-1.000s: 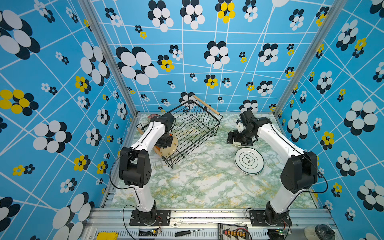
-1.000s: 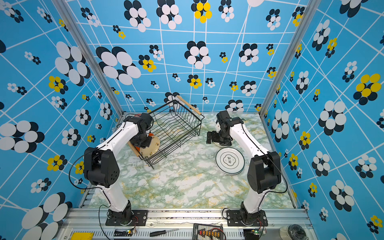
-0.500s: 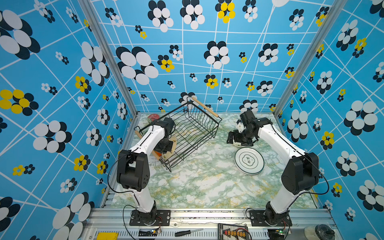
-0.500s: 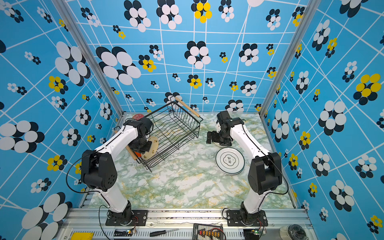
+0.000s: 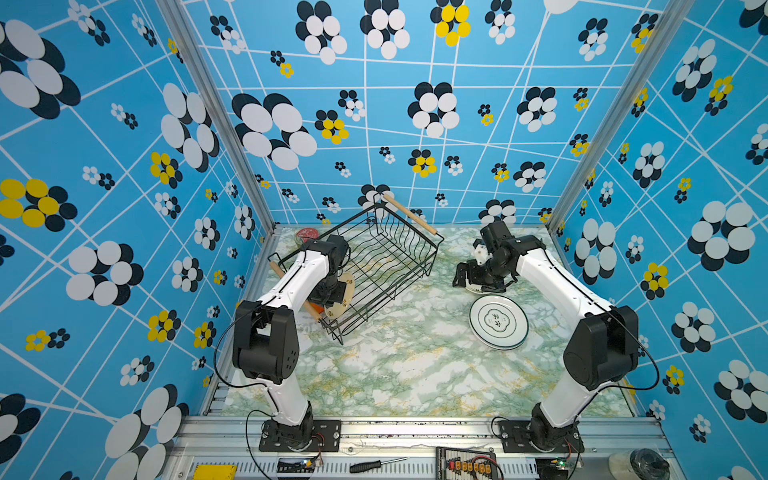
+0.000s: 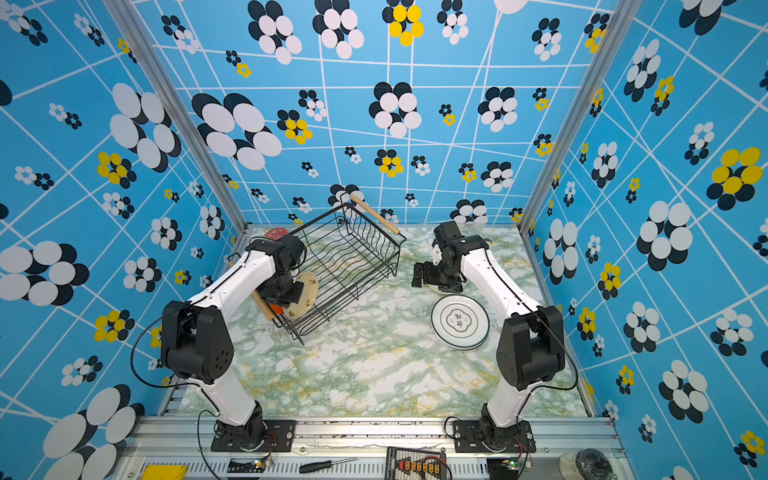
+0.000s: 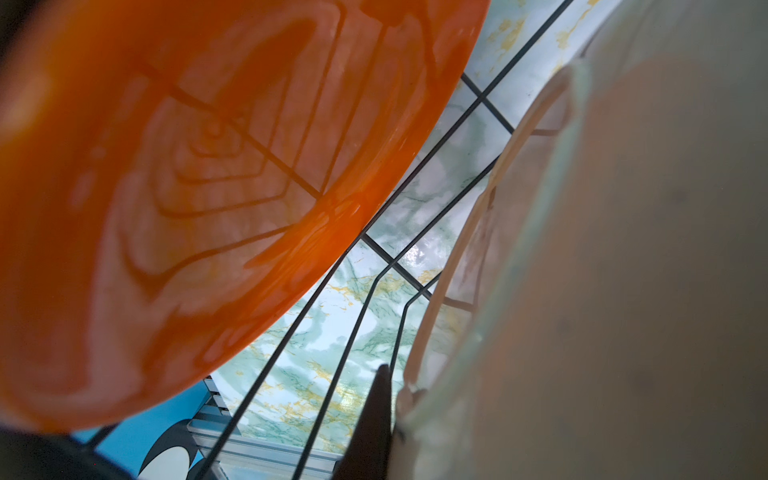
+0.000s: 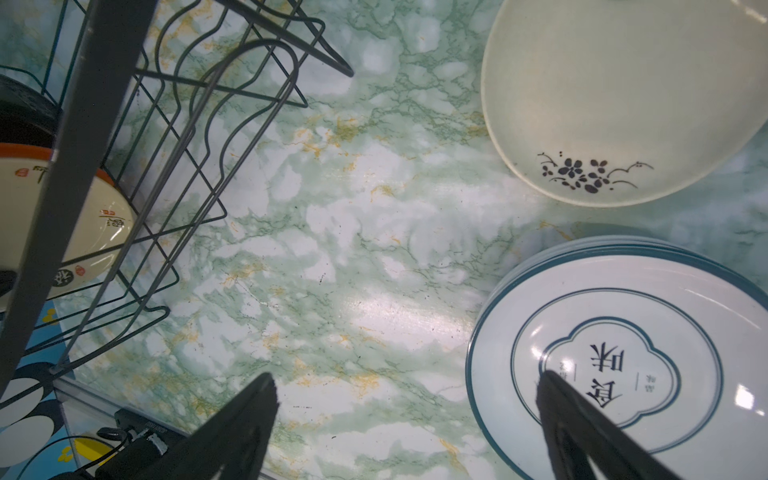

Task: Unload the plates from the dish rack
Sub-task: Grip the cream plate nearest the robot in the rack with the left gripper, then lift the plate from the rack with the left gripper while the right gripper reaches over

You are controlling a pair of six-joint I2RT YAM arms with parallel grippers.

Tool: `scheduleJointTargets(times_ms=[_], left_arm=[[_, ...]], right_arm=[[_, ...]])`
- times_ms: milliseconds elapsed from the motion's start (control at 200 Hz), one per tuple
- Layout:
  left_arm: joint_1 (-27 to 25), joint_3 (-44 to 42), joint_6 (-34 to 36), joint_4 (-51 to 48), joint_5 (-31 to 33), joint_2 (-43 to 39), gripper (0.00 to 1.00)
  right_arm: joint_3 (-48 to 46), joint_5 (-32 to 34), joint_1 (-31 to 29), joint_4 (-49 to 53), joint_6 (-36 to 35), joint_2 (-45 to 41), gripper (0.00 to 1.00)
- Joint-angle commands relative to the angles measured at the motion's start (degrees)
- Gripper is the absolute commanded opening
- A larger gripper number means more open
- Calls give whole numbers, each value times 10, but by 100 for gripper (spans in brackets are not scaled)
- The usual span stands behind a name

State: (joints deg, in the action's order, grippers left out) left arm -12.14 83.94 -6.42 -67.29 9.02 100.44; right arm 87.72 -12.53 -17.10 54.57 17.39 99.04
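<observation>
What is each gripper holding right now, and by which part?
The left gripper pinches the cream plate by its rim, inside the dish rack. The right gripper is open and holds nothing.

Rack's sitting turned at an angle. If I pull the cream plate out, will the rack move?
Probably. The dish rack is open wire, likely light, and it may rock or slide. The cream plate sits among its wires and could snag, dragging it. The tabletop looks glossy, so little grip.
</observation>
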Motion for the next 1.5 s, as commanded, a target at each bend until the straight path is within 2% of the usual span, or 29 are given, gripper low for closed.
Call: scheduleJointTargets(times_ms=[0,330,555,685,890,1105,1300,1495], left_arm=[[-6,4,0,-17,-29,-35,9],[-15,28,-2,-9,-25,-62,0],[-27,69,-19,7,-40,-110,0],[-36,123,-70,-13,-88,-121,0],[-88,176,-138,8,-167,-128,3],[-143,144,-262,138,-236,-136,3],[-173,55,-390,336,-302,-150,4],[-193,13,-469,454,-355,-138,5]], right_arm=[[-1,-11,3,-2,5,-7,99],[1,0,3,-2,6,-13,99],[4,8,8,0,11,-34,99],[12,2,11,7,12,-52,99],[13,-34,13,5,21,-98,99],[-29,-137,24,-68,60,-160,99],[-114,-225,27,-221,141,-195,99],[-173,-271,27,-335,208,-192,98]])
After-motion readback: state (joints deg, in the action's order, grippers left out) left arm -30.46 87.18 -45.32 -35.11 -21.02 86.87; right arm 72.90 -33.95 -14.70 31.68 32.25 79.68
